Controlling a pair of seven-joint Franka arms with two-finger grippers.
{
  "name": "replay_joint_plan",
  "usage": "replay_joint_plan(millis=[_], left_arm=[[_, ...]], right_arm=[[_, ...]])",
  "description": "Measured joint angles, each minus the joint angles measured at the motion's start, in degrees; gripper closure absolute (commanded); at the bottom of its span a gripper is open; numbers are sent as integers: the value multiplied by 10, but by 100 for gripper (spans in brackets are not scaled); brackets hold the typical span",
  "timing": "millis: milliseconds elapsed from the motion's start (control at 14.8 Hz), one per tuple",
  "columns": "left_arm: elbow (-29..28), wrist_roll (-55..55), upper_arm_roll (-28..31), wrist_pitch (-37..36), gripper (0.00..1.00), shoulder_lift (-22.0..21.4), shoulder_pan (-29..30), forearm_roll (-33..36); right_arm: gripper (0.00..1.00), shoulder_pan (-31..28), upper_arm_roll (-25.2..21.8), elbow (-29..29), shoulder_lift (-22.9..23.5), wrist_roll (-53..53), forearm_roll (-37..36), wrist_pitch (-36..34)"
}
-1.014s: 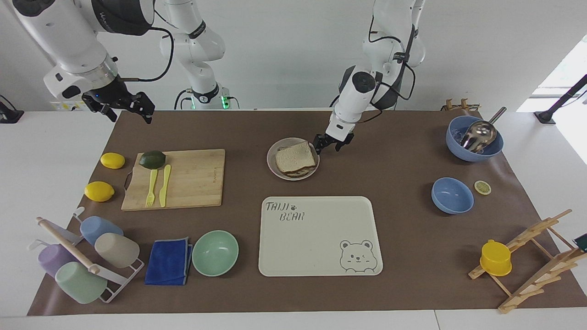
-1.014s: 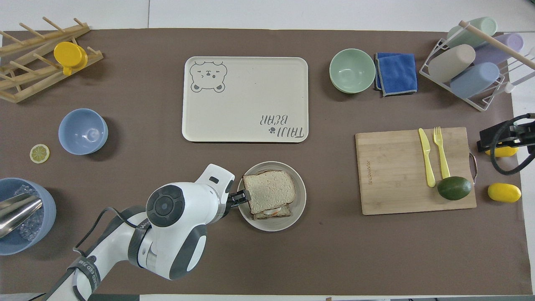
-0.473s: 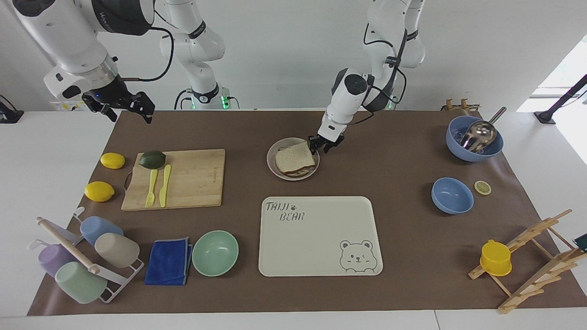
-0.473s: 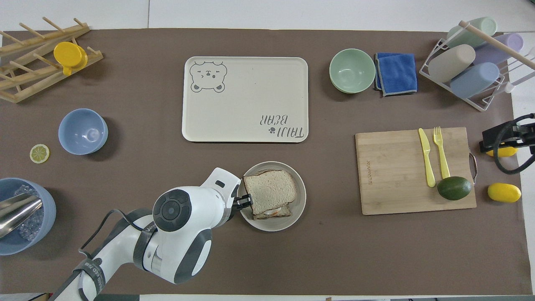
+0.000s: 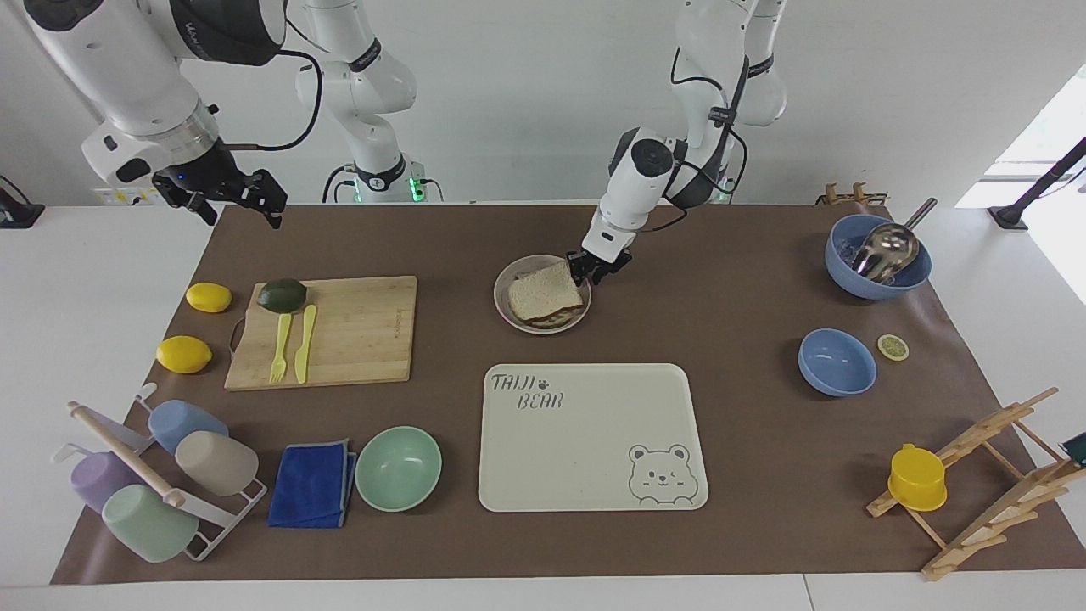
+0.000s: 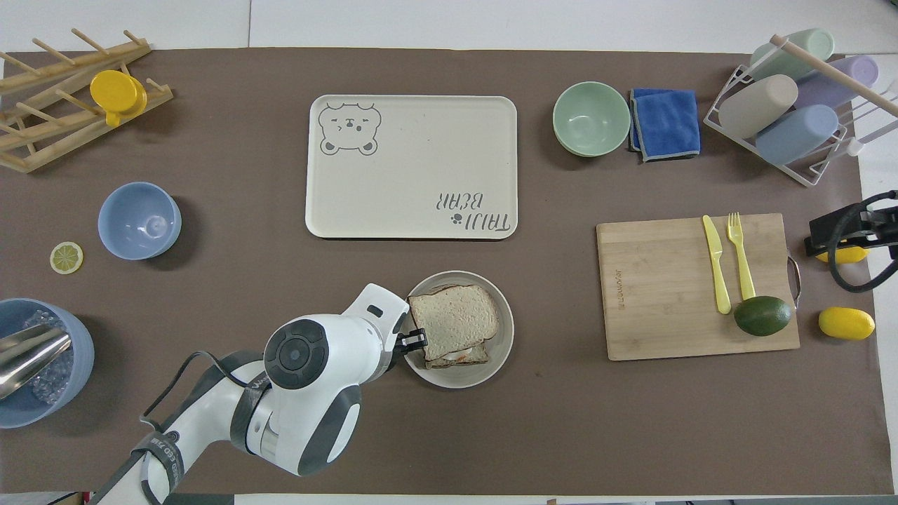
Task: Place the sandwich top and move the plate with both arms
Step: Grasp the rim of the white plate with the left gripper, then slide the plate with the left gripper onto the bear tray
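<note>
1. Moving in from the left arm's end of the table, the left gripper (image 5: 596, 269) has slid closer to the plate (image 5: 503, 307) than it was a second ago. Its tips now sit at the plate's rim, right by the corner of the sandwich top (image 5: 543, 291).

2. The sandwich top lies on the other bread in the plate and looks a bit tilted. I think the bread step is done and the left arm is getting ready to take the plate's edge.

3. That claw is a little under half open and closing, but I cannot tell if it has hold of anything.

4. The right gripper (image 5: 222, 192) has not moved. It waits up in the air, well apart from the plate, over the table corner near the cutting board (image 5: 356, 331). Its claw is open, but I cannot tell how wide. The plate needs both arms, so this one has yet to come over.

5. The tray (image 5: 585, 458) lies farther from the robots than the plate. It reads "TAIJI BEAR" and has a bear face drawn on it.

6. The cutting board has a small stamp I cannot read.
</note>
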Motion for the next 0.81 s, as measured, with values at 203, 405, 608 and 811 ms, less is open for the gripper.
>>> replay_joint_plan(millis=[203,405,608,811], left_arm=[[0,1,0,1,100,0,0,0],[2,6,0,4,100,0,-1,0],[4,17,0,4,100,-1,-1,0],[11,18,2,-4,100,-1,2,-3]], right_arm=[[0,0,0,0,0,0,0,0],[0,0,0,0,0,0,0,0],[0,0,0,0,0,0,0,0],[0,0,0,0,0,0,0,0]])
